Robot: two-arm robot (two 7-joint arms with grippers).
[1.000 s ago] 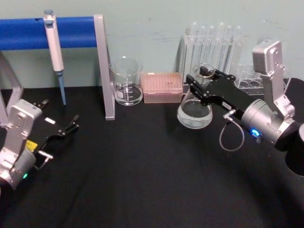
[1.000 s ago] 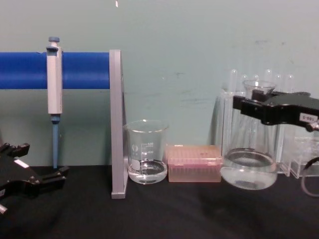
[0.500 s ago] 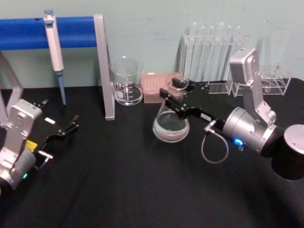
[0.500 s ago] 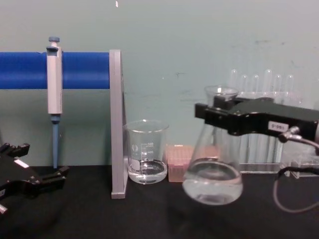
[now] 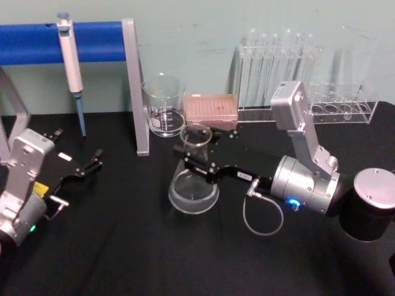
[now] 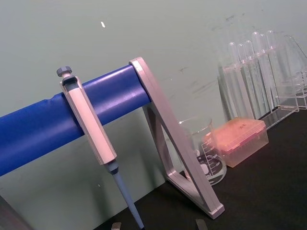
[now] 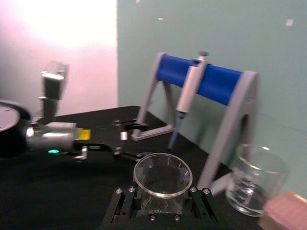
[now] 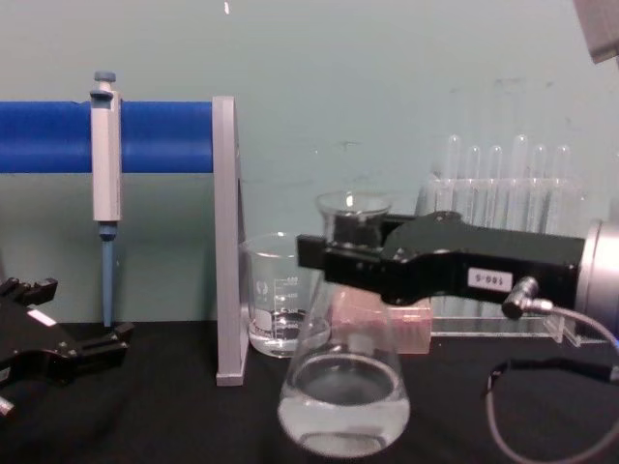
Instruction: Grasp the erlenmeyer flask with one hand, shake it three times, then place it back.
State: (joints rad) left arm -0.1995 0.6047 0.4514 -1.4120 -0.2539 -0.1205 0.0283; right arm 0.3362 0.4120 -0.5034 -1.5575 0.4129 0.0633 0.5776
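Right claw [image 5: 196, 161] clamped on flask [image 5: 193, 192] neck; flask upright, low over table [image 5: 154, 259], near beaker [image 5: 164, 106]. Left claw [image 5: 86, 168] parked far left. Likely fragile, slick glass, liquid sloshing; neck under the rim looks the safest hold.
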